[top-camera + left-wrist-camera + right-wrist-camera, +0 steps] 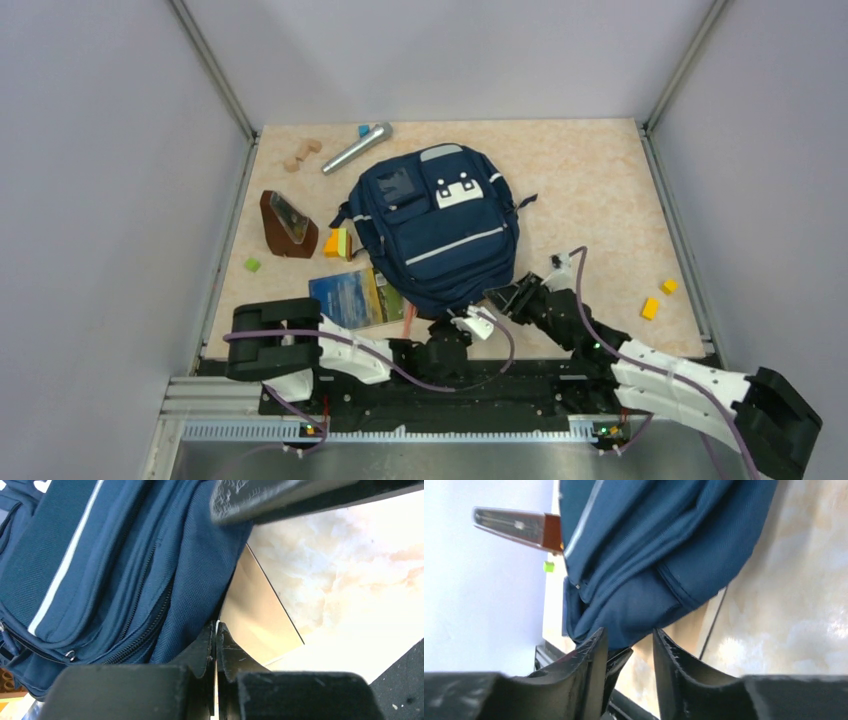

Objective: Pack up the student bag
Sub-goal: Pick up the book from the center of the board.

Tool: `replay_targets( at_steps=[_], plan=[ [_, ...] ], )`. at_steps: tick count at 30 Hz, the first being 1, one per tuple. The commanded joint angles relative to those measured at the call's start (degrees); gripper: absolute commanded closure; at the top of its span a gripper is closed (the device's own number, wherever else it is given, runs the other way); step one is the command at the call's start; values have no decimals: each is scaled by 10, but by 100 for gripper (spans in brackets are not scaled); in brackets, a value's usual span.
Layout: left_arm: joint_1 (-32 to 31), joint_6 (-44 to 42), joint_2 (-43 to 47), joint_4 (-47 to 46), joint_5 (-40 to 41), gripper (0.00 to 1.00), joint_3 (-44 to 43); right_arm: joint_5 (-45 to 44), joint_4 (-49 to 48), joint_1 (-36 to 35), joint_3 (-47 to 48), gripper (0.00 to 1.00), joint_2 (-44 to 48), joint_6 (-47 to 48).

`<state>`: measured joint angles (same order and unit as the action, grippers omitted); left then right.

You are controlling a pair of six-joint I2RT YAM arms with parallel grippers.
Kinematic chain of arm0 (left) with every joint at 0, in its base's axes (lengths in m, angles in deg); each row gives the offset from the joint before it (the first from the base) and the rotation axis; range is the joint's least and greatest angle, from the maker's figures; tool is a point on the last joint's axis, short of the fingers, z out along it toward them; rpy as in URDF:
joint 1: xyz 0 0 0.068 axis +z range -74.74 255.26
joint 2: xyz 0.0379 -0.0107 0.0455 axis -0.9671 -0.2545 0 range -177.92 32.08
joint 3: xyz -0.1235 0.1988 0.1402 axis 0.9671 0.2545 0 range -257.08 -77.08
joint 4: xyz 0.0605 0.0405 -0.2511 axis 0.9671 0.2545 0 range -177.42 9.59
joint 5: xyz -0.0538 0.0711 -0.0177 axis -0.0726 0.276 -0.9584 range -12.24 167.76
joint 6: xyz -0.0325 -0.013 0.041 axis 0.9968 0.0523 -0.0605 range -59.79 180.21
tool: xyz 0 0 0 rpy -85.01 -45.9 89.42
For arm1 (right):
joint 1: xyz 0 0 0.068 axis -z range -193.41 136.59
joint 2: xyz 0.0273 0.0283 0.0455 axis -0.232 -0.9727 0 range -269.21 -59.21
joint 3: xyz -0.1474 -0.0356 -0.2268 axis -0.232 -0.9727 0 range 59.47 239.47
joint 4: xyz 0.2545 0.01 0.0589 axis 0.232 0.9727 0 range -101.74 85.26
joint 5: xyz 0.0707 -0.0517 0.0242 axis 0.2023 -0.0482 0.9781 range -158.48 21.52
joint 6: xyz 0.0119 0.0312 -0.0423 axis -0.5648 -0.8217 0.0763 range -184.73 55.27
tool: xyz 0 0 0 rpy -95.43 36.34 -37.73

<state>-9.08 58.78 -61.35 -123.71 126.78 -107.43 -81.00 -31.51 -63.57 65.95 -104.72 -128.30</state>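
The student bag [440, 230] is a navy backpack with light grey stripes and a white patch, lying flat mid-table. Its fabric fills the left half of the left wrist view [100, 570] and the top of the right wrist view [659, 545]. My left gripper [486, 314] is at the bag's near edge. Its jaws [216, 630] are shut, tips against the fabric, and I cannot tell whether any cloth is pinched. My right gripper [505, 298] is close beside it at the same edge. It stands open [629, 637] with the fabric just beyond its tips and nothing between them.
A picture book [355, 295] lies partly under the bag's near left corner. To the left are a brown wedge-shaped case [283, 222], yellow-orange blocks [338, 242] and a green cube [252, 264]. A silver microphone [355, 148] and wooden blocks [300, 155] lie at the back. Yellow blocks [660, 297] sit right.
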Motion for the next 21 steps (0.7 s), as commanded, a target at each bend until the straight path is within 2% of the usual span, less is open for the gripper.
replay_targets(
  at_steps=[1,4,7,13,21],
  plan=[
    [26,45,84,41,3,100,-37,-66,105,6,42,51,105,42],
    [33,54,127,61,-12,100,-40,-61,153,27,39,30,156,50],
    [42,66,175,94,-41,100,-43,-38,179,55,34,21,177,54],
    [52,89,250,130,-96,100,-40,17,131,76,-6,17,178,34],
    [55,103,299,153,-119,100,-30,32,153,76,-17,17,192,15]
  ],
)
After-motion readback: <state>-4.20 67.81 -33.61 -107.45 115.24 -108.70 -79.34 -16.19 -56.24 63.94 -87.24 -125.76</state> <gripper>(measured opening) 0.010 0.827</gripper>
